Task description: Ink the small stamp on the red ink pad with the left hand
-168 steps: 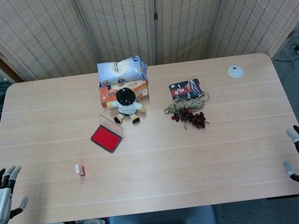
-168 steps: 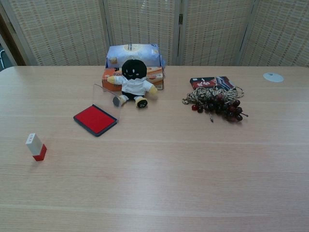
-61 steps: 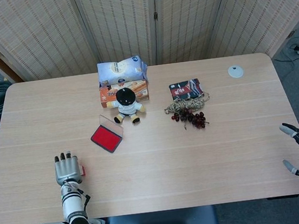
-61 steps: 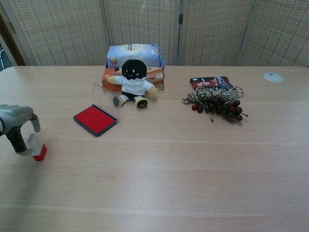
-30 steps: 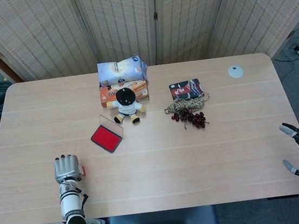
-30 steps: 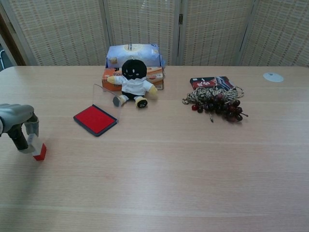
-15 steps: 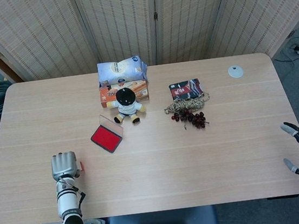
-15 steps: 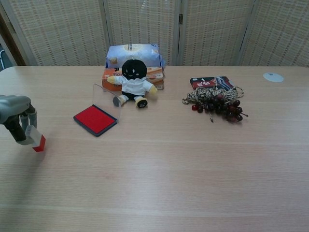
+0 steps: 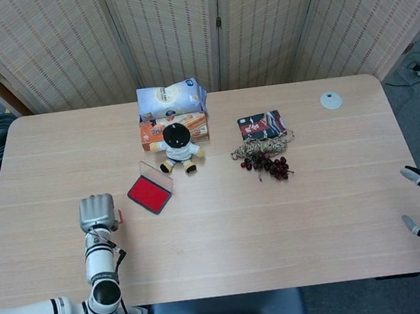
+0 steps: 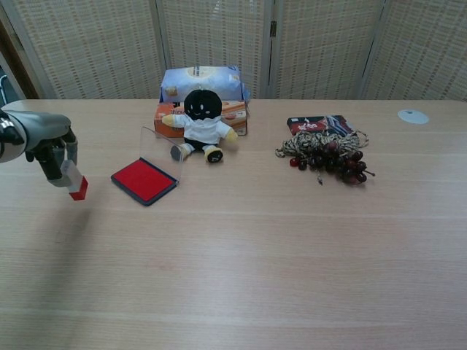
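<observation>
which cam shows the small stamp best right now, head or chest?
Chest view: the small stamp shows side-on, white body and red end, held by the left hand above the table. In the head view the hand covers nearly all of it.

No text can be read in either view. The blue-white bag (image 10: 202,80), the orange box (image 10: 232,115) beneath it and the dark packet (image 10: 321,123) right of centre carry print too small to make out.
</observation>
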`<state>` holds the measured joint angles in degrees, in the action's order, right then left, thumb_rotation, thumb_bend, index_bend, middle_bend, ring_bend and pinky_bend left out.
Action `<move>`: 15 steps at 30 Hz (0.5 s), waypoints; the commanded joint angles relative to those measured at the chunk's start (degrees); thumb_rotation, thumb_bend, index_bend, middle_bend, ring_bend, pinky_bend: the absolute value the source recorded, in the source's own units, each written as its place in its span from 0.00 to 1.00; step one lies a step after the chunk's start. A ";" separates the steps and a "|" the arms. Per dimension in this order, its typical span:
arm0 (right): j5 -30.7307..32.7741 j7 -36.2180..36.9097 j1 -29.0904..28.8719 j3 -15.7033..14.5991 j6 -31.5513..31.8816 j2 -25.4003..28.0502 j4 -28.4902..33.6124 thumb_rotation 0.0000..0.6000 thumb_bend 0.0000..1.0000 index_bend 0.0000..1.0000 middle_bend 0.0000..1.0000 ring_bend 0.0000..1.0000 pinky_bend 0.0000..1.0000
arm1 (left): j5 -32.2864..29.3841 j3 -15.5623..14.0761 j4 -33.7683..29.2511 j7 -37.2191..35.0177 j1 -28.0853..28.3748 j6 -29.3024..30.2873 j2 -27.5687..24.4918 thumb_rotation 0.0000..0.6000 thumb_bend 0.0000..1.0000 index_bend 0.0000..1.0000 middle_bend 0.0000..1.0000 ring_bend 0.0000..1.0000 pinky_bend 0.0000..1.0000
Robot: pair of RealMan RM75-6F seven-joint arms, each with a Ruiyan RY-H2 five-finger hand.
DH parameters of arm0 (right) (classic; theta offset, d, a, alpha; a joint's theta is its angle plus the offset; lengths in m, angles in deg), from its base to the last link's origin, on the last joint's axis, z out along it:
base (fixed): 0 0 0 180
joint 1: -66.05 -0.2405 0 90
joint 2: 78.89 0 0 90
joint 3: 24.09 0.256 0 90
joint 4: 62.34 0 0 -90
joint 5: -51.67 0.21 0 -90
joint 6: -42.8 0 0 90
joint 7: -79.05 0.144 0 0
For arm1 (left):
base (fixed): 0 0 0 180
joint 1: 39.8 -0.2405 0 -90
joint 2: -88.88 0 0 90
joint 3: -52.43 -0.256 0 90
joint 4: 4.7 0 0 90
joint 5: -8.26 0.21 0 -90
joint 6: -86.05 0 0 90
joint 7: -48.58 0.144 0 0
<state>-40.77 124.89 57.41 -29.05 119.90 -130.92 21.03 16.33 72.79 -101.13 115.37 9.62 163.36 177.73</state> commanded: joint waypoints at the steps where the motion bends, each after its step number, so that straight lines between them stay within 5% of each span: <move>1: 0.16 0.73 -0.03 0.11 -0.16 0.01 -0.37 1.00 0.38 0.02 0.00 0.00 0.00 | -3.23 1.38 1.64 2.11 2.24 -1.39 0.48 1.00 0.30 0.56 0.45 0.30 0.34; 15: -1.12 7.33 0.42 -0.01 1.34 0.10 -3.87 1.00 0.38 0.02 0.00 0.00 0.00 | -7.55 3.24 5.82 6.44 9.80 0.26 4.93 1.00 0.30 0.56 0.45 0.30 0.34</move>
<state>-41.77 131.90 57.65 -29.04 120.94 -130.87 17.42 9.21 75.84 -96.16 121.38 18.75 163.99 182.03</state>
